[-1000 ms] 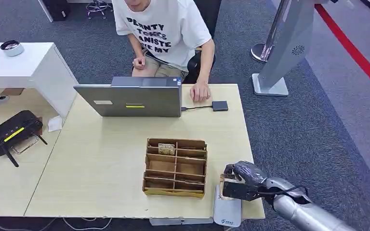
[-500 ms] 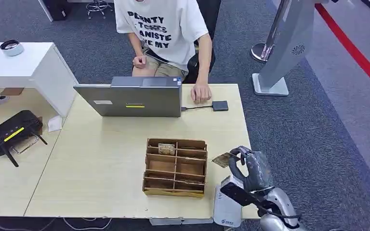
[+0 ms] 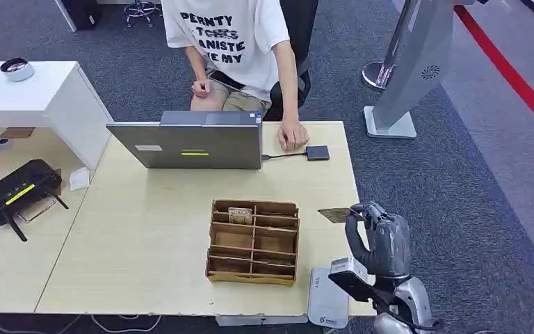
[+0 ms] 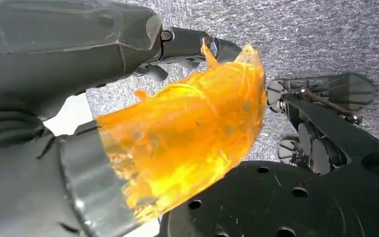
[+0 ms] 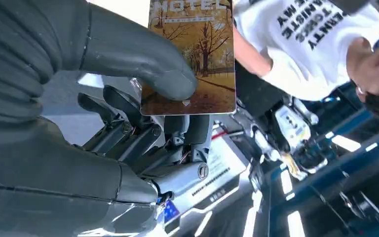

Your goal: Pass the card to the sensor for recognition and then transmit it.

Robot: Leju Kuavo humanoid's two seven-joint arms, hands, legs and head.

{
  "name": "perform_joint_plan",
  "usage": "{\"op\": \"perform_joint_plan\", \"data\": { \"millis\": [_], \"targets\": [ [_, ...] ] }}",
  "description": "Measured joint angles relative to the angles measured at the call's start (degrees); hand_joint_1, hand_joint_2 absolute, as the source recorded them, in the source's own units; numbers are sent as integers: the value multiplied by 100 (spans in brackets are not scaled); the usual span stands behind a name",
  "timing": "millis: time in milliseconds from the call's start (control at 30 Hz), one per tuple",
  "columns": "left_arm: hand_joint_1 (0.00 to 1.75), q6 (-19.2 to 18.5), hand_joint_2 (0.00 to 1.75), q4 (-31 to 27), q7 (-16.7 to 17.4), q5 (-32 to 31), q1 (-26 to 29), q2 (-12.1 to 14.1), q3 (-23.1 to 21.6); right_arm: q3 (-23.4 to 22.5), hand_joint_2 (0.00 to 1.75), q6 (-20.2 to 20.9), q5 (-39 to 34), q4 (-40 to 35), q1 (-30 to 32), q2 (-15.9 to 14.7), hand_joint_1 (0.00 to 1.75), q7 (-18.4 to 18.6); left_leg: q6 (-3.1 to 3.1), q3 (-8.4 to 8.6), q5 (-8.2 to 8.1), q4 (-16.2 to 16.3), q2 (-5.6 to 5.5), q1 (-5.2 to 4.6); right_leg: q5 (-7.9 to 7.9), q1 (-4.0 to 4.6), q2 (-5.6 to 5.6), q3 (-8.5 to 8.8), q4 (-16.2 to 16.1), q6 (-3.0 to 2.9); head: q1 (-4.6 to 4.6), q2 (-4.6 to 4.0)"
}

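A pale wooden table (image 3: 146, 229) stands on grey carpet (image 3: 459, 195) crossed by a red stripe (image 3: 507, 69). The right hand (image 3: 379, 240) is raised past the table's right edge, its thumb (image 5: 143, 64) and fingers pinching a brown card printed with an autumn tree scene (image 5: 197, 54); the card juts from the fingertips toward the brown cardboard divider box (image 3: 254, 242). Below the hand lies the white flat sensor pad (image 3: 327, 299). The card reads "HOTEL". A seated person's white T-shirt (image 3: 233, 35) carries dark lettering, partly readable as "MY". The left hand (image 4: 54, 74) hangs over the carpet; its fingers are open.
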Motion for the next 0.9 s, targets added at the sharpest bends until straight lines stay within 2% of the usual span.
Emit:
{"op": "perform_joint_plan", "data": {
  "millis": [167, 200, 300, 333, 500, 733, 900],
  "targets": [
    [0, 125, 0, 111, -83, 44, 6, 15, 0, -85, 175, -120, 470, -195, -2, 87, 175, -61, 0, 0, 0, 0, 0, -1, 0, 0, 0, 0, 0, 0, 2, 0],
    [0, 335, 0, 120, 82, -57, -30, 6, -2, -94, 175, -120, 527, -219, -22, 109, 175, -90, 0, 0, 0, 0, 0, -2, 0, 0, 0, 0, 0, 0, 0, 0],
    [0, 2004, 0, 61, 1319, -588, -313, -350, -162, -13, 175, -120, 829, -137, -336, 245, 175, -173, 8, -5, 9, 0, 0, -7, 11, -6, -1, -3, 0, 5, 4, 0],
    [0, 2221, 0, 59, 1482, -642, -431, -465, -203, 9, 175, -120, 1024, -83, -470, 312, 175, -160, 9, -6, 10, 0, -1, -7, 14, -5, -1, -2, 0, 9, 4, 0],
    [0, 2201, 0, 39, 1561, -787, -707, -693, -378, 114, 175, -122, 1672, 68, -1005, 634, 175, 59, 5, -5, 21, 1, 3, -7, 30, -6, 4, 0, 0, 5, -2, 0],
    [0, 2103, 0, 24, 1580, -1023, -747, -754, -601, 352, 175, -122, 2455, 560, -1922, 881, 175, 562, 5, -3, 30, 2, 2, -6, 31, -3, 2, -5, 1, 3, 2, 0],
    [0, 2098, 0, 22, 1585, -1030, -749, -754, -603, 359, 175, -122, 2470, 575, -1938, 885, 175, 573, 5, -3, 30, 2, 2, -6, 31, -3, 2, -5, 1, 3, 2, 0]
  ]
}}
